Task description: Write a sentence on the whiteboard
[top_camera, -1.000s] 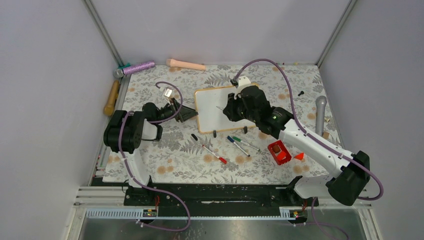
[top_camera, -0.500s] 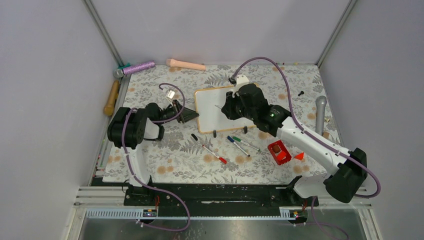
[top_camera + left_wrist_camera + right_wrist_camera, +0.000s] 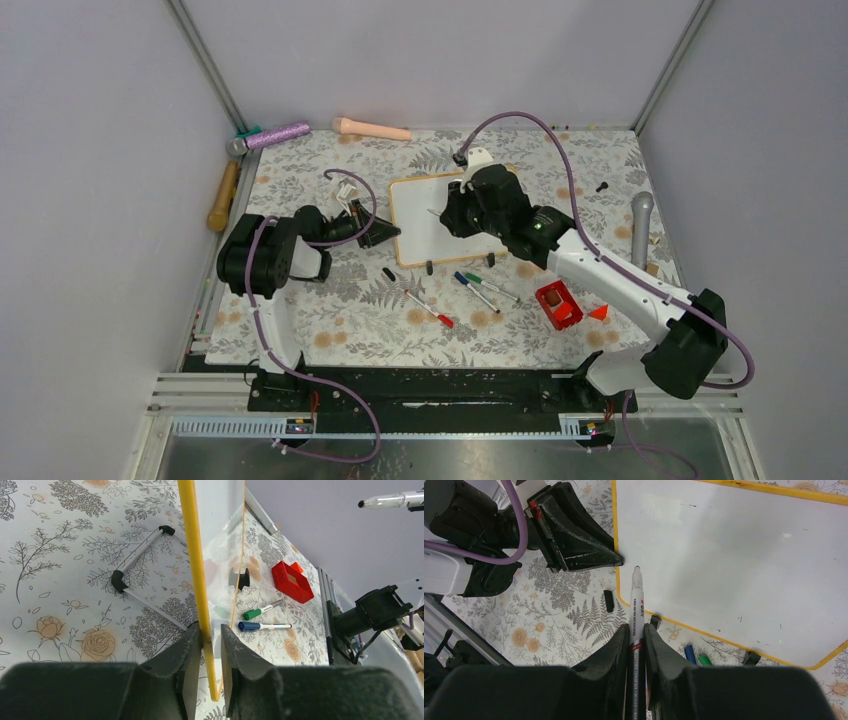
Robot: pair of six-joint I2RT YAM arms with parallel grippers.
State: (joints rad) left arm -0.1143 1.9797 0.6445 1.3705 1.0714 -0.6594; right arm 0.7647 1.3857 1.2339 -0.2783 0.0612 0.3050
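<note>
Seen from the overhead camera, the whiteboard [image 3: 418,225] sits on the floral table [image 3: 330,330]. The left gripper [image 3: 388,233] is at the board's left edge, and the right gripper [image 3: 452,215] is above its face, carrying a marker [image 3: 438,213]. A red marker [image 3: 430,308], a blue marker [image 3: 476,291] and a green marker [image 3: 492,286] lie just off the board's near edge, with a red box [image 3: 557,305] beyond them to the right.

From the left wrist, the board's yellow frame runs edge-on between the two fingers [image 3: 190,655]. The claw is narrow around the frame, though whether it is actually pinching cannot be told.

From the right wrist, the claw is clamped on the marker's barrel. The bare tip is over the board's glossy face near the left edge, and contact with the board cannot be told.
</note>
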